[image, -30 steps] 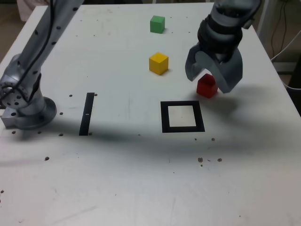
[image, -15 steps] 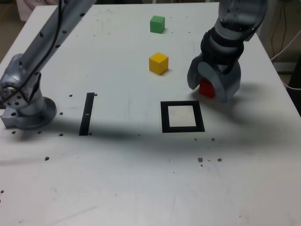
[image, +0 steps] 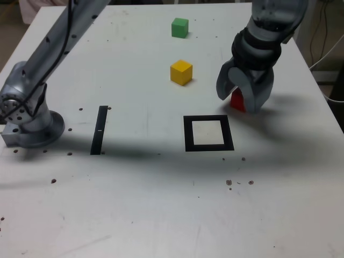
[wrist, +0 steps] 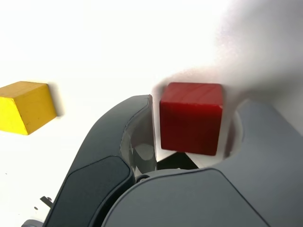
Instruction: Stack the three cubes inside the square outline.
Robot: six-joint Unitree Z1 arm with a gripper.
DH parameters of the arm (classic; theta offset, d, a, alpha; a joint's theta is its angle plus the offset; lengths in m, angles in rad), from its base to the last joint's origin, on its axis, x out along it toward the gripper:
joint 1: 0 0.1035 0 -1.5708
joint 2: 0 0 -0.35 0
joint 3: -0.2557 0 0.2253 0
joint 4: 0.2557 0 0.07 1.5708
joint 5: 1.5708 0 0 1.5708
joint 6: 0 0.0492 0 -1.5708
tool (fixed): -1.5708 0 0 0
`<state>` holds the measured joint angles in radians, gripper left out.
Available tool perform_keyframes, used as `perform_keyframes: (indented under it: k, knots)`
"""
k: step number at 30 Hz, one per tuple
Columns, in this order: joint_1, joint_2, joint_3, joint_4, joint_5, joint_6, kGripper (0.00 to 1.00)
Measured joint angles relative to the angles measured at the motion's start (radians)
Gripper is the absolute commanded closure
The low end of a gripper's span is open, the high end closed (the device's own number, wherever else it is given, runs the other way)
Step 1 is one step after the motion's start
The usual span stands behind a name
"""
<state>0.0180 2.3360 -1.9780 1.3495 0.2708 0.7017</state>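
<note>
The gripper [image: 240, 100] stands low over the white table [image: 161, 204] with its jaws either side of the red cube [wrist: 191, 117]; in the wrist view a gap still shows between each jaw and the cube, so the clamp is not yet complete. The cube appears to rest on the table, straddled square-on so that flat faces are turned to the jaws. The square outline [image: 208, 133] lies empty just at seven o'clock of the claw in the exterior view, a short carry away. The yellow cube [image: 181, 72] sits at about ten o'clock, and the green cube [image: 180, 27] beyond it towards eleven, both left free, well apart, for later layers of the stack
</note>
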Motion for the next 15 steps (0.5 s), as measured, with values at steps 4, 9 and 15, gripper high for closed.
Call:
perform_keyframes:
  k: [4, 9, 15]
  knots:
    - [0.002, 0.011, -0.002, 0.000, -0.006, 0.000, 0.63]
    - [0.005, 0.011, -0.009, -0.003, -0.030, 0.000, 0.77]
    - [0.009, 0.009, -0.014, -0.012, -0.059, 0.002, 0.87]
